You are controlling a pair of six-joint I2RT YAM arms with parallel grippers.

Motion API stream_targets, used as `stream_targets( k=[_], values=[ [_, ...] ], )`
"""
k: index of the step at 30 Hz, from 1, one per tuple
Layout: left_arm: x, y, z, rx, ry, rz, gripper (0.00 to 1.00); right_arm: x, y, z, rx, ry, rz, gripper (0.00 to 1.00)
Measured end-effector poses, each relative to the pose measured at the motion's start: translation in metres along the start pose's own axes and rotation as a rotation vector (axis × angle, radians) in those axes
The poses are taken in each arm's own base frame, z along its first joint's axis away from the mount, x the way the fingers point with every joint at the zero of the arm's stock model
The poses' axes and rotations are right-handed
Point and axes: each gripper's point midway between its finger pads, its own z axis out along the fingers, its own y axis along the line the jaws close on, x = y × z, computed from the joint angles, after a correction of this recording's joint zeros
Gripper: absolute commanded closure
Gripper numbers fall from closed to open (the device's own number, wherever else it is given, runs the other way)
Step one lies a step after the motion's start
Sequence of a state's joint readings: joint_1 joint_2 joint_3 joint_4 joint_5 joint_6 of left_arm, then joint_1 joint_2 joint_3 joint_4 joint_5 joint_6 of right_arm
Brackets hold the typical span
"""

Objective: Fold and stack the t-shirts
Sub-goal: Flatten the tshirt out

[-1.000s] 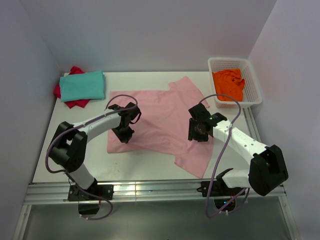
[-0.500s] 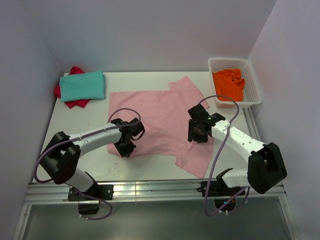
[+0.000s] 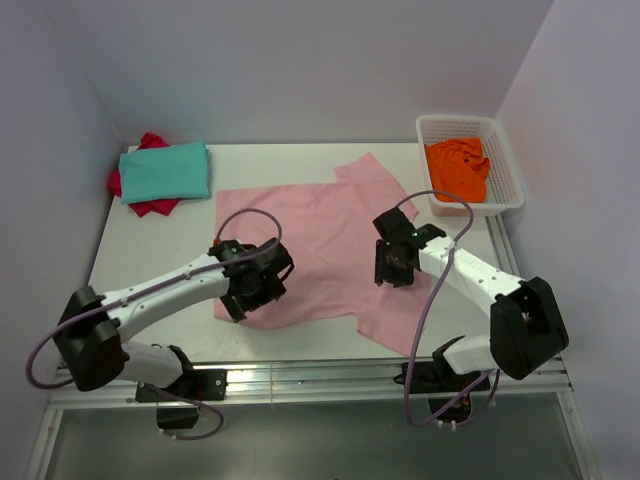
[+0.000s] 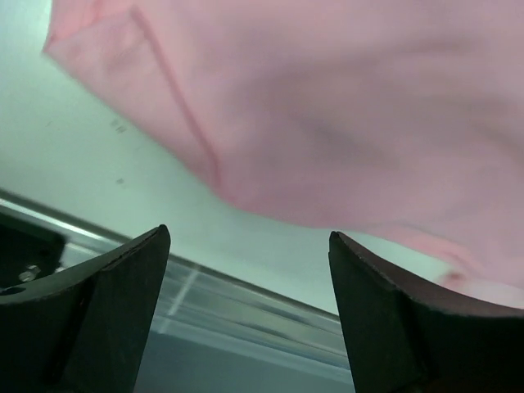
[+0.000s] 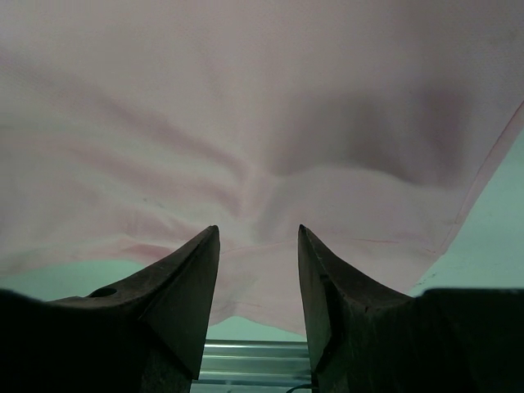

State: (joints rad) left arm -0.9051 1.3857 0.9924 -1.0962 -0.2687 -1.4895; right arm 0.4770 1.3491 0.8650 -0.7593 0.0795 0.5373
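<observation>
Left fingers (image 4: 123, 282) have sprung wide, empty; right fingers (image 5: 180, 282) hover half-open; dragging the pink t-shirt (image 3: 320, 225) now could bunch its near hem.

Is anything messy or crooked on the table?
Yes. The pink t-shirt lies crooked and wrinkled. A red shirt pokes out from under the folded teal shirt at the far left. The orange shirt sits crumpled in the basket.

Pink t-shirt (image 3: 320, 240) spread flat; teal tee (image 3: 165, 170) folded atop red tee (image 3: 150, 207).
</observation>
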Motion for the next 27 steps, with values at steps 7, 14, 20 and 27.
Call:
stream_targets(
  k=[7,14,20,27],
  values=[
    [-0.053,-0.034,-0.026,0.149,-0.125,-0.072,0.54,-0.032,0.021,-0.014,-0.04,-0.044,0.008,0.5],
    [-0.062,-0.021,0.054,-0.117,-0.086,0.003,1.0,-0.042,0.027,-0.022,-0.055,-0.068,0.012,0.5],
    [-0.051,-0.013,0.074,-0.145,-0.059,0.036,0.99,-0.04,0.023,-0.02,-0.041,-0.063,0.011,0.5],
    [-0.037,0.012,0.08,-0.142,-0.037,0.021,1.0,-0.031,0.018,-0.014,-0.022,-0.038,0.007,0.5]
  ],
)
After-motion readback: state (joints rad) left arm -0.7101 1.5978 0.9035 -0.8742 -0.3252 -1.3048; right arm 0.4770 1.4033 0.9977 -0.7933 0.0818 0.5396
